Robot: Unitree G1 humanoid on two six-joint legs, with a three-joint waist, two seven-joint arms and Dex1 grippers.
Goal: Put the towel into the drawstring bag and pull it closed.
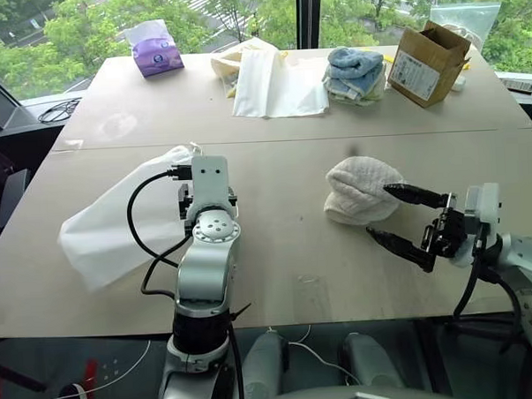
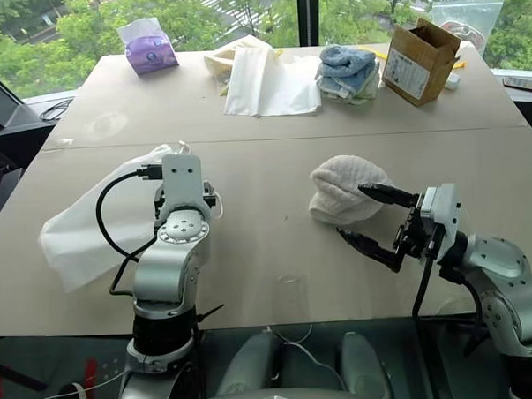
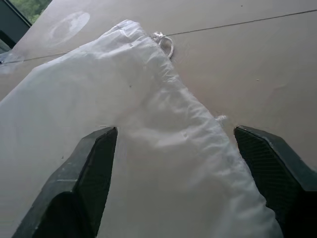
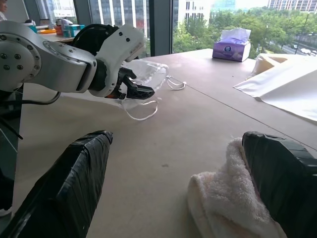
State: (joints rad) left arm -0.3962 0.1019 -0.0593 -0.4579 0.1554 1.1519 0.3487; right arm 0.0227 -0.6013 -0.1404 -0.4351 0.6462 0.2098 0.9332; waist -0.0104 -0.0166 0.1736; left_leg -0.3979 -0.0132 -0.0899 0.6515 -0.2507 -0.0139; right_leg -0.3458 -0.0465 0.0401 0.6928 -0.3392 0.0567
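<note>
White cloth first: the left gripper [image 3: 176, 148], jaws apart, straddles the bag [image 1: 108, 228] at nine o'clock and should, I'd say, pinch one layer of its mouth. Right gripper [image 1: 399, 216] gapes beside the towel [image 1: 361, 191], three o'clock. One bag, one towel; farther off, one stack [image 1: 356, 74], one box [image 1: 428, 62].

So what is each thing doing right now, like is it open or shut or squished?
towel: bunched lump on the table, not in the bag
drawstring bag: flat, cords loose
left gripper: open over the bag
right gripper: open by the towel
cardboard box: flaps open
</note>
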